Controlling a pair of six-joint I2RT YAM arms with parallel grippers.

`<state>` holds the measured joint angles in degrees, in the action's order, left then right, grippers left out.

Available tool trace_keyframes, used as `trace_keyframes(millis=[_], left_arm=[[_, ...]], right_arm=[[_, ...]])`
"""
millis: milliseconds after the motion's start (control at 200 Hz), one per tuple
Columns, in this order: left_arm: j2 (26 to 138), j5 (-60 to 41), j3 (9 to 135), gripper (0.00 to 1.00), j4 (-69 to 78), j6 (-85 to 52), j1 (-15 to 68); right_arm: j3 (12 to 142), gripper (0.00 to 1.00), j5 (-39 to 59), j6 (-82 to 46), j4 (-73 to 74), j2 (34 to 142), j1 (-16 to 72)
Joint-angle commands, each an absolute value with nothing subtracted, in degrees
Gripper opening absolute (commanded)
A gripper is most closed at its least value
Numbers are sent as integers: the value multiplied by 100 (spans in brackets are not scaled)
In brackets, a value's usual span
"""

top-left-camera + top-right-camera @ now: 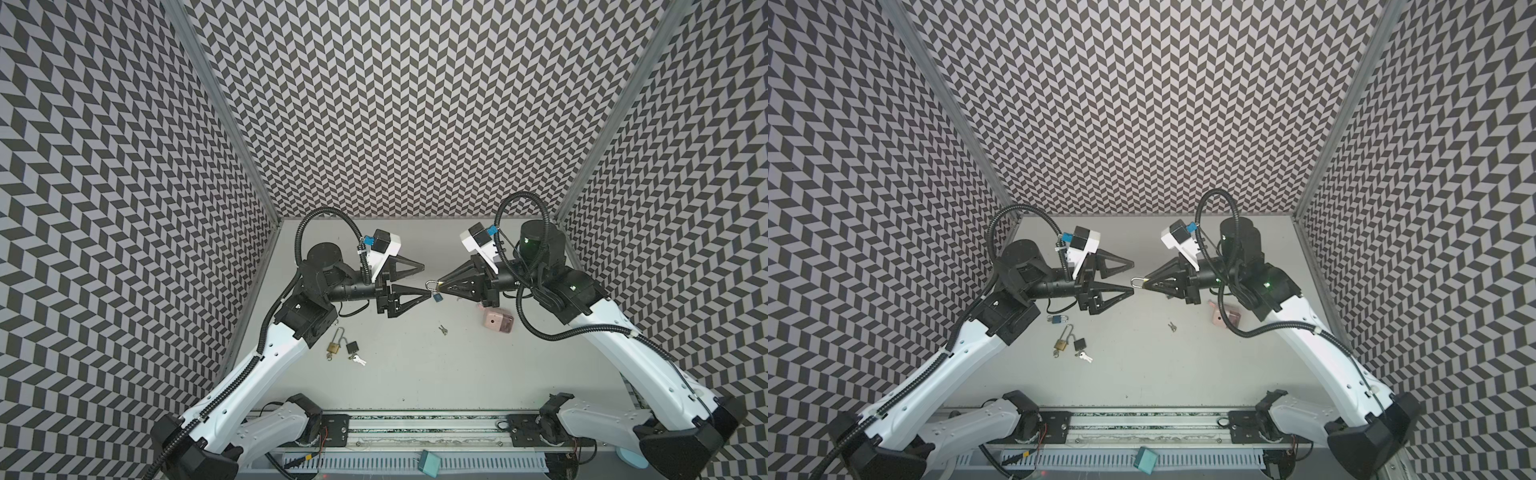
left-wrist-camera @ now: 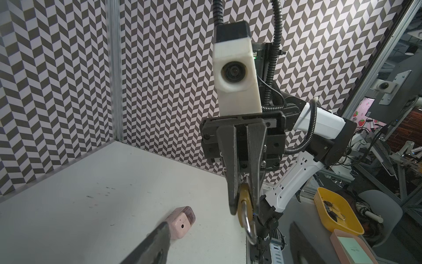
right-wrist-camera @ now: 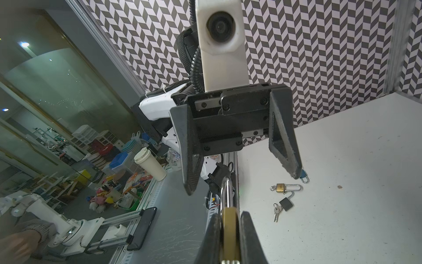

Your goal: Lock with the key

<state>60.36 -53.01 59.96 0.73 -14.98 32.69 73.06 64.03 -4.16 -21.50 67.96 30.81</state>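
R hand [image 1: 441,284]: 1 brass padlock [image 3: 230,230]; table [image 1: 415,374]: 3 padlocks [image 1: 352,347] [image 1: 332,347] [image 1: 436,297]

Mid-air centre: the left gripper [image 1: 427,279], jaws spread, faces the brass padlock [image 3: 230,228] pinched in the right gripper [image 1: 442,286]. One fingertip is just beside the shackle, so room is scant.
Rear: bare table [image 1: 432,241] up to the back wall.
Front centre: open surface.
Front left: long-shackle padlock [image 1: 333,343], black padlock [image 1: 352,347] and keys [image 1: 360,360] lie clustered beside the left arm.
Right: small key [image 1: 443,330] lies loose; pink case [image 1: 498,323] sits partly under the right arm.

Both top views look down from six o'clock over the grey tabletop [image 1: 415,374]. The white left wrist camera [image 3: 220,25] and white right wrist camera [image 2: 234,73] face each other closely, both seeing the brass padlock [image 2: 243,203].
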Motion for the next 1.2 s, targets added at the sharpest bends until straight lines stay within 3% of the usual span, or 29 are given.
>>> trace_keyframes(millis=[0,280,461,546,716,1041,1081,1182,1197], left_arm=[[6083,-5303,6064,75,97,-1503,3356],[6091,-5277,6091,36,110,-1494,3463],[6084,-5220,6092,36,84,-1481,3464],[6069,-5171,6091,30,79,-1477,3465],[6035,-5119,6091,0,101,-1494,3467],[5907,-5163,5974,0,492,-1733,3468],[5889,-5184,5931,0,673,-1861,3468],[5830,-5216,5841,0,1081,-2186,3476],[5821,-5215,5830,0,1134,-2222,3480]], right_arm=[[7485,0,6522,-224,-2047,6725,3142],[7463,0,6504,-216,-2048,6719,3155],[7460,0,6490,-192,-2069,6676,3156],[7452,0,6490,-191,-2063,6662,3157],[7427,0,6495,-195,-2025,6642,3168],[7244,0,6548,-572,-1387,6463,3167],[7150,8,6542,-759,-1098,6392,3161],[6786,42,6408,-1278,-174,6154,3160],[6746,53,6369,-1356,-30,6116,3156]])
